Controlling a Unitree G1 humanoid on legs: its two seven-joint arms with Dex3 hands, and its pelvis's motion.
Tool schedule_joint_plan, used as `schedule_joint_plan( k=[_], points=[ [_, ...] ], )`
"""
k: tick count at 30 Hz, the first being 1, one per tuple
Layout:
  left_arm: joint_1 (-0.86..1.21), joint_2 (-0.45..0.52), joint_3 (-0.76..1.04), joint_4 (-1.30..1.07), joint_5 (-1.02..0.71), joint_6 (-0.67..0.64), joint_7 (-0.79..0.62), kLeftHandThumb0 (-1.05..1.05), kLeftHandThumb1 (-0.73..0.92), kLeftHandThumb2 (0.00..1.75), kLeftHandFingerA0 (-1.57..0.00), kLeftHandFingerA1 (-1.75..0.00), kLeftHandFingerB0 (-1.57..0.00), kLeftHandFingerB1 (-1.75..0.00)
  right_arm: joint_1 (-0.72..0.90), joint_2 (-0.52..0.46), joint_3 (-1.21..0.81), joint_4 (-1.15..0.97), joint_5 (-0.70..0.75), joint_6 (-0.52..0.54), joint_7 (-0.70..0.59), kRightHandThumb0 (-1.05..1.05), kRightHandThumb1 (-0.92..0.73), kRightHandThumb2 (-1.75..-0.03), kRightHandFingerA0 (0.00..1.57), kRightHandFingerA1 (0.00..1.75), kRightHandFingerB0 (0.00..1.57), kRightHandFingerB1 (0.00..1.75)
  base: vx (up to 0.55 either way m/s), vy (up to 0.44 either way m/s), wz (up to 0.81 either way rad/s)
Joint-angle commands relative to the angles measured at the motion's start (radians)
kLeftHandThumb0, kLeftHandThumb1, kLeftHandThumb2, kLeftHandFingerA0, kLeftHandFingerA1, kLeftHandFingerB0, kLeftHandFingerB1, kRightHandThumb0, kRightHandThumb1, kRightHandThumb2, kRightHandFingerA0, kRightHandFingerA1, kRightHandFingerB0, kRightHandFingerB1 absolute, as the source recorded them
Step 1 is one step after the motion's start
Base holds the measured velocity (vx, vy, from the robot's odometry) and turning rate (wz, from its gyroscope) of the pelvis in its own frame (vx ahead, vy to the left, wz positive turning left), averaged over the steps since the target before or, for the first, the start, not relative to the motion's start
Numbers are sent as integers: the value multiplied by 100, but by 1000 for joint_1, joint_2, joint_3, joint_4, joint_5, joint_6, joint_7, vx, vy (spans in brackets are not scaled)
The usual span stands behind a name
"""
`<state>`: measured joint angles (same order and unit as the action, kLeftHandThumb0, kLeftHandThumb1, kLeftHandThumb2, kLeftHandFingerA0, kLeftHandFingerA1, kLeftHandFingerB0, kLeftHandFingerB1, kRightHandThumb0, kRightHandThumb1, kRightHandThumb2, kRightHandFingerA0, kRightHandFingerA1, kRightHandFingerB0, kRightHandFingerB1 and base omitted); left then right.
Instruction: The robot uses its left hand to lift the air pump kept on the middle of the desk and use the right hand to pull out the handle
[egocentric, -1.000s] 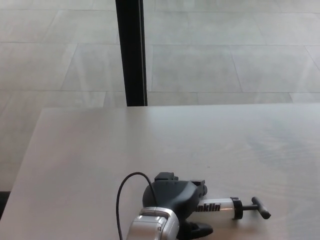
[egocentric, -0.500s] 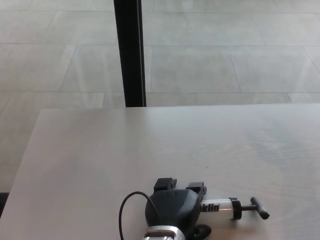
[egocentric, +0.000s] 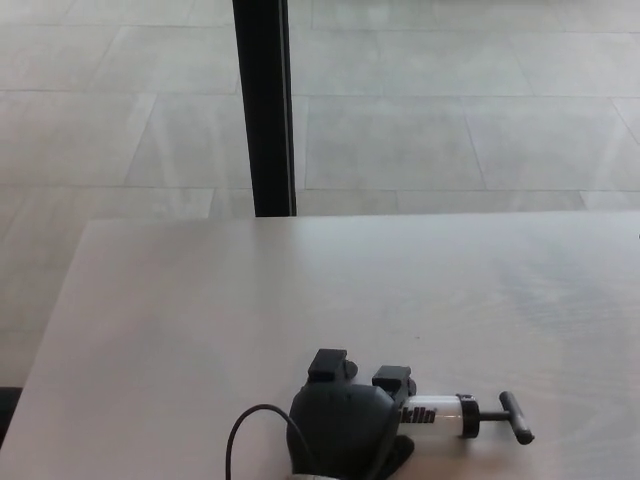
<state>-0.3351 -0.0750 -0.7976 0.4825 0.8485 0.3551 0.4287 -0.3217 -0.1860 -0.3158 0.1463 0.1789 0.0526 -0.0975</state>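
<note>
Slowly the left hand (egocentric: 342, 425) has slid back toward the near edge of the bench (egocentric: 200, 320). Its fingers (egocentric: 330, 365) wrap around the pump (egocentric: 440, 412), which lies near that edge with its handle (egocentric: 516, 417) pointing right. Farther off, a black post (egocentric: 264, 105) stands on the floor.

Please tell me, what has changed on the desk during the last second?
The left hand slid toward the near edge, so its silver wrist left the picture. It remains over the air pump, whose handle has not been pulled out. The pump barely shifted. The desk and black post stayed put.
</note>
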Motion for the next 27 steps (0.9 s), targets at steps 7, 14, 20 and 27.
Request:
schedule_joint_plan(
  k=[7, 14, 20, 27],
  points=[
    [99, 84, -1, 177, -26, -176, 0, -23, 71, 80, -78, -143, -79, -91, -8, 17, 16, -20, -34, -10, -32, -22, -70, -60, 80, 92, 62, 49, 0, 0, 0],
    [92, 101, 0, 210, -4, -237, 52, -22, 76, 77, -69, -149, -74, -106, -6, 22, 22, -33, -26, 5, -25, -20, -70, -60, 82, 92, 63, 49, 0, 0, 0],
    [48, 116, 71, 202, -29, -334, 161, -8, 64, 97, -69, -175, -63, -159, 2, 27, 25, -15, -24, -15, -15, -20, -71, -60, 84, 95, 61, 48, 0, 0, 0],
    [-43, 177, 147, 130, -3, -393, 200, -3, 60, 102, -75, -175, -65, -158, 21, 16, 31, -36, -10, 34, 15, -25, -70, -60, 77, 96, 54, 44, 0, 0, 0]
  ],
)
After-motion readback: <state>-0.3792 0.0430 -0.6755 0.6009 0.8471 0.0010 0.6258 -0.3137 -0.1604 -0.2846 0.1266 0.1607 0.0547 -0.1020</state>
